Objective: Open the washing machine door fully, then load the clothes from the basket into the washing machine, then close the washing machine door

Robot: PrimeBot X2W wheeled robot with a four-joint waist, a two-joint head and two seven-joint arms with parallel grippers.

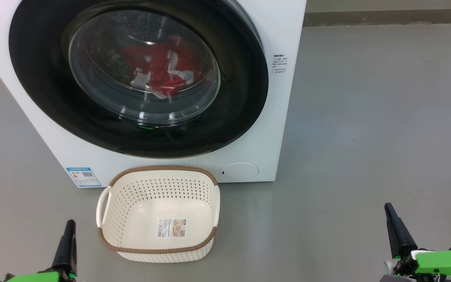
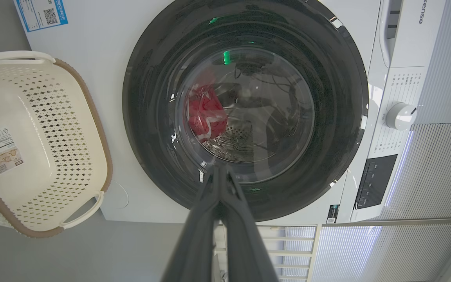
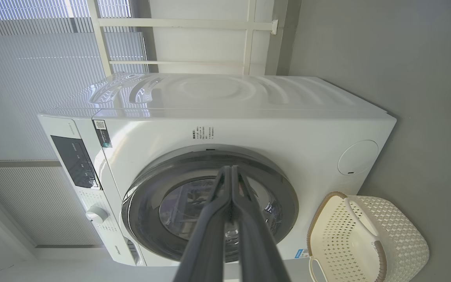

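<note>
From my remote station: the washing machine (image 1: 284, 117) stands on the grey floor (image 1: 366, 117) with the washing machine door (image 1: 41, 98) shut flat against its front, the black rim covering most of the face. Behind the door's bulging glass, inside the drum, lie the clothes (image 1: 163, 70), a red bundle with white patches. The basket (image 1: 159, 171) sits on the floor just in front of the machine, below the door, its far rim near the machine's base between the blue energy sticker (image 1: 83, 177) and the round service flap (image 1: 239, 171); the label sticker (image 1: 171, 228) shows on the basket's floor. The left gripper (image 1: 69, 227) hangs in front of the machine, to the left of the basket, jaws clenched on nothing. The right gripper (image 1: 390, 213) is well off to the machine's right side, jaws likewise pressed together and bare. In both wrist views the dark fingers point toward the machine's door without touching it.
</note>
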